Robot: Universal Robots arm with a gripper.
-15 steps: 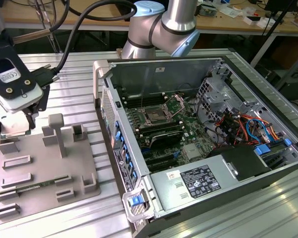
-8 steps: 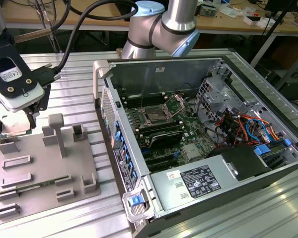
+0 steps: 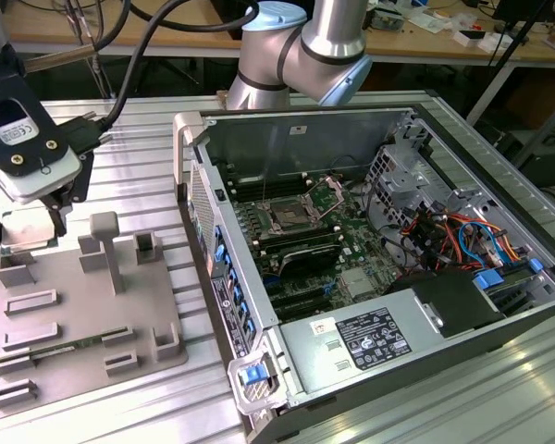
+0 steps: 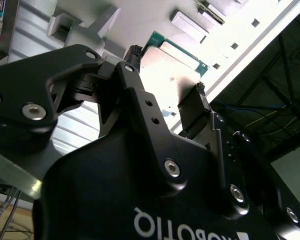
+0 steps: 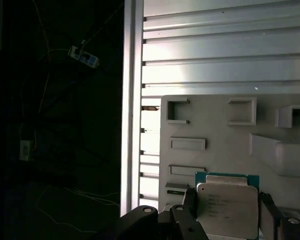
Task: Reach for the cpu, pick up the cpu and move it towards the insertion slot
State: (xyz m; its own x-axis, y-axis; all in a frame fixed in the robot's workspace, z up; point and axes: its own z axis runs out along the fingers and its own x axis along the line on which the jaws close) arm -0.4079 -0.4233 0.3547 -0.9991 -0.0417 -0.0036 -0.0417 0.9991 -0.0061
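The cpu (image 5: 227,206), a silvery square chip with a green rim, sits between my gripper's two black fingers in both wrist views, with the finger pads (image 5: 189,201) pressed against its opposite edges. In the second wrist view the gripper (image 4: 167,75) is shut on the cpu (image 4: 172,60) well above the grey tray. In the exterior view the gripper (image 3: 28,217) hangs at the far left, over the back corner of the tray (image 3: 74,314). The insertion slot (image 3: 287,219), a shiny metal frame with a dark centre, lies on the motherboard inside the open computer case, well to the exterior view's right.
A white camera block (image 3: 23,148) rides on the wrist. The grey tray carries raised posts (image 3: 106,245) and recesses. The case wall (image 3: 203,213) with its blue clips stands between tray and motherboard. Cables (image 3: 444,236) and a power supply (image 3: 370,338) fill the case's right side.
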